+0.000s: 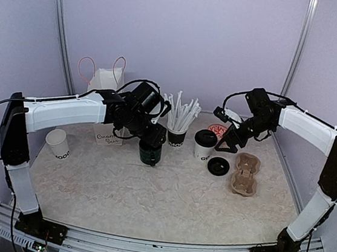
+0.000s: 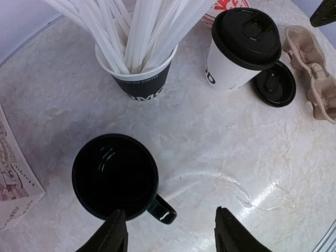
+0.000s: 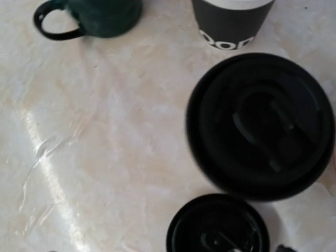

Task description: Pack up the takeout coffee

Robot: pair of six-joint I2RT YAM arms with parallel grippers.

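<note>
A white "GOOD" cup (image 1: 204,147) with a black lid on stands right of centre; the left wrist view (image 2: 239,52) shows it too, and its lid fills the right part of the right wrist view (image 3: 260,123). A loose black lid (image 1: 218,166) lies on the table beside it, also in the right wrist view (image 3: 218,226). A second white cup (image 1: 58,144), open-topped, stands at the far left. My left gripper (image 2: 170,233) is open above the black mug (image 2: 115,176), its handle between the fingers. My right gripper (image 1: 227,147) hangs open just above and beside the lidded cup, holding nothing.
A black cup of white straws (image 1: 176,133) stands between mug and lidded cup. A brown cardboard cup carrier (image 1: 245,173) lies right of the loose lid. A white paper bag with handles (image 1: 106,91) stands at the back left. A red-and-white round item (image 1: 216,130) lies behind the lidded cup.
</note>
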